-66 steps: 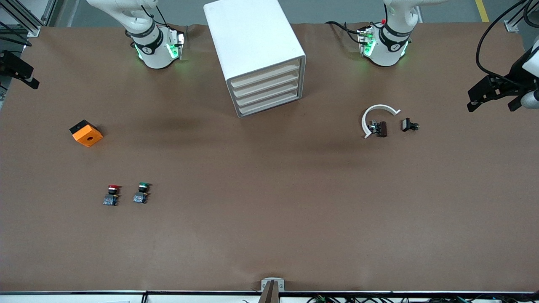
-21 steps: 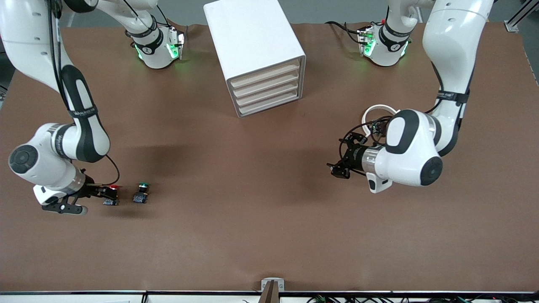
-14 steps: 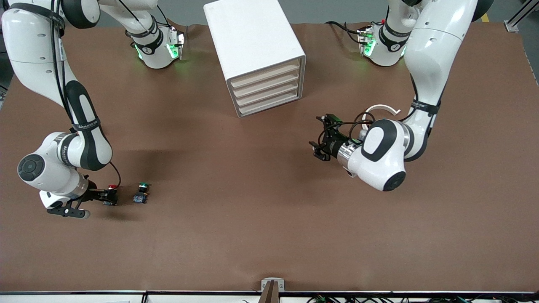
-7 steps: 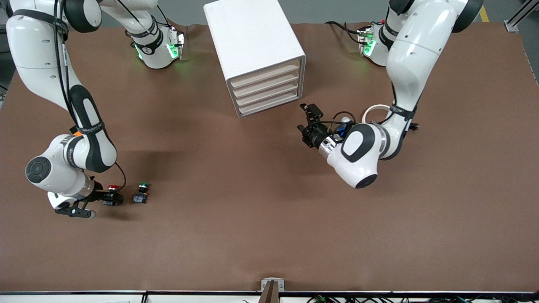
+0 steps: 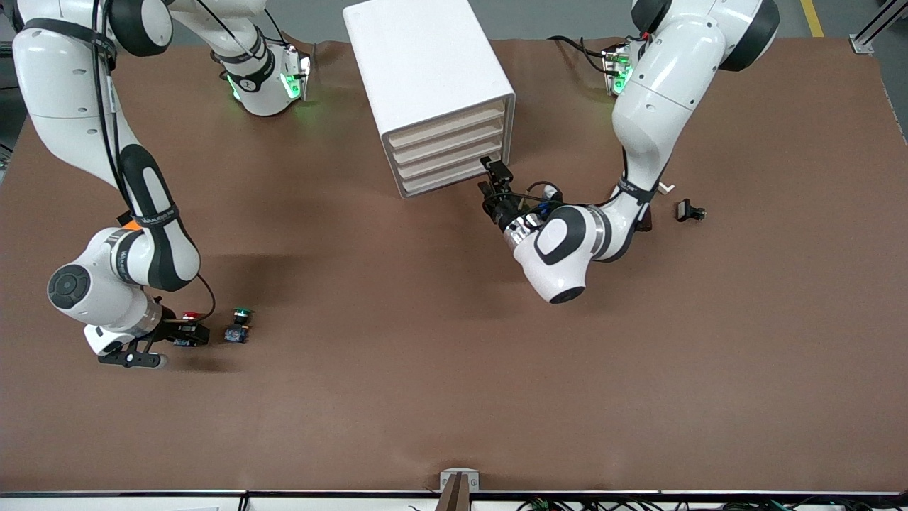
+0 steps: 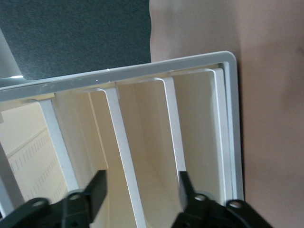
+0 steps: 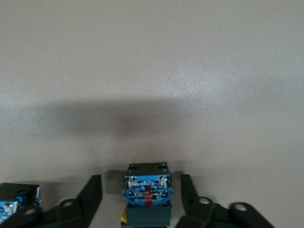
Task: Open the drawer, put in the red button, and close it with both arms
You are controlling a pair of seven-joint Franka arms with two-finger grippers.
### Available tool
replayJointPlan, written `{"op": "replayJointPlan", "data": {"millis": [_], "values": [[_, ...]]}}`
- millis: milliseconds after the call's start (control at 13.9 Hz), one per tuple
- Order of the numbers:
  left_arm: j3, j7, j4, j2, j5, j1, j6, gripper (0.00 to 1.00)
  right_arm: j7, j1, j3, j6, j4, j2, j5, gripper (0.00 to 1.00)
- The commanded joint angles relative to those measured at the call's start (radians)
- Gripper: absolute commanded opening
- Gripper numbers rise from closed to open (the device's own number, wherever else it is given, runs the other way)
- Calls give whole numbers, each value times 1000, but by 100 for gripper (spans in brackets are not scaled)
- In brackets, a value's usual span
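The red button lies on the table near the right arm's end, beside the green-capped button. My right gripper is low at the table, open, with a finger on each side of the red button's blue base block; the fingers do not touch it. The white cabinet has all four drawers shut, the uppermost drawer among them. My left gripper is open and empty in front of the lower drawers, at the cabinet's corner toward the left arm's end. The drawer fronts fill the left wrist view.
The green button's base shows beside my right gripper. A small black part lies toward the left arm's end, and the tip of a white curved piece shows past the left arm. A sliver of an orange block shows by the right forearm.
My left gripper has swung from over the open table up to the cabinet's drawer fronts. My right gripper has crept forward so its fingers straddle the red button.
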Motion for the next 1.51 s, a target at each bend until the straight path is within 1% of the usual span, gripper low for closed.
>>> {"op": "replayJointPlan", "data": {"millis": [0,72,216,432,576,719,863,1007,1151,1223,1439], "values": [[7,-17,-12,5,-16,-24,-42,49,-34,-17,10,4,26,16,22,0],[7,-17,-13,6,-17,-35,-53,49,-30,-16,10,3,26,16,25,0],[4,-15,-38,-3,-17,-53,-63,49,-30,-16,10,1,28,15,60,0],[-8,-15,-44,-2,-19,-61,-76,50,-19,-8,10,-10,32,10,69,0],[-20,-17,-52,0,-17,-73,-76,50,-8,4,10,-20,34,2,101,0],[-22,-18,-56,0,-17,-96,-78,49,16,15,12,-90,52,-16,112,0],[-25,-18,-61,2,-19,-109,-78,31,62,26,10,-170,66,-44,112,0],[-25,-17,-61,6,-19,-126,-76,19,108,35,10,-209,66,-73,112,0],[-25,-18,-61,8,-19,-127,-78,4,147,46,10,-246,65,-97,112,0],[-25,-18,-61,8,-19,-127,-78,0,159,47,10,-261,65,-105,112,0],[-25,-17,-61,8,-19,-127,-78,0,184,53,10,-336,43,-155,111,0]]}}
